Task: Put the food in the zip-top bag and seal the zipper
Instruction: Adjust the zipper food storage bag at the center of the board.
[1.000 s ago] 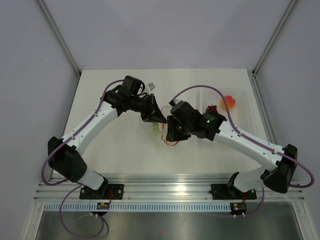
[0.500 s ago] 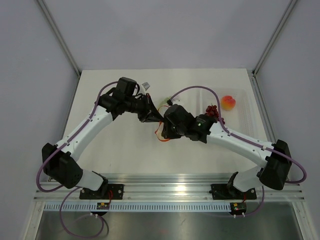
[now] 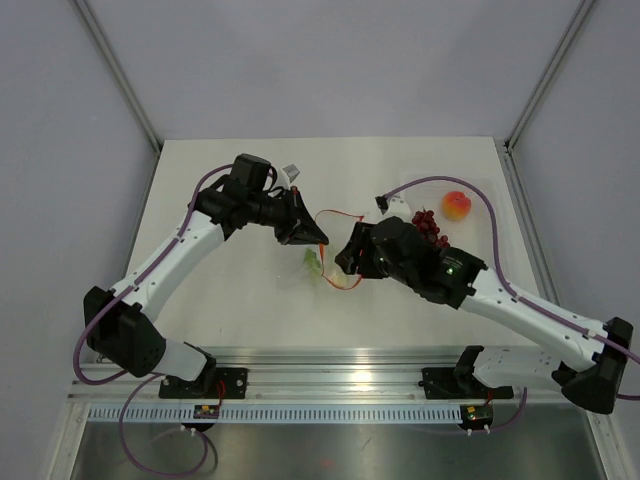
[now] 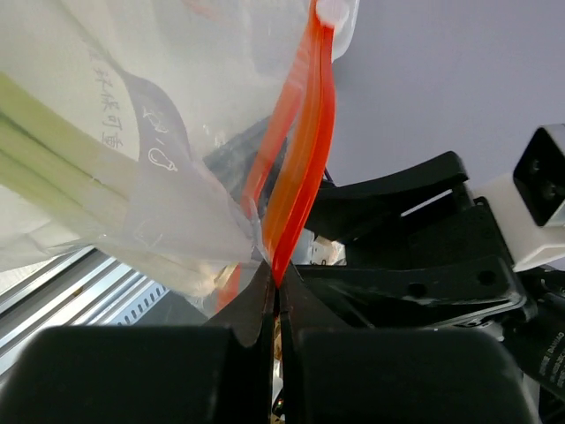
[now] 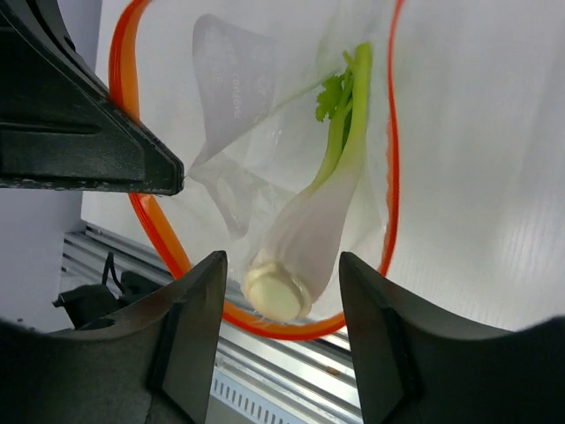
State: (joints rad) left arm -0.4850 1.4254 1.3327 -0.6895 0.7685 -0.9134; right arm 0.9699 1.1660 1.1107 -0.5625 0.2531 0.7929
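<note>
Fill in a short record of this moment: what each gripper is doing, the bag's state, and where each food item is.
left gripper: shut, pinching the zipper at one end
right gripper: open, its fingers at the bag's open rim
zip-top bag: mouth open, zipper unsealed
vegetable stalk: inside the bag
grapes: outside the bag, far right of the table
peach: beside the grapes, outside the bag

Left wrist view: vegetable stalks point(image 4: 44, 150) cut by left edge; zip-top bag point(image 4: 177, 88) by top edge.
</note>
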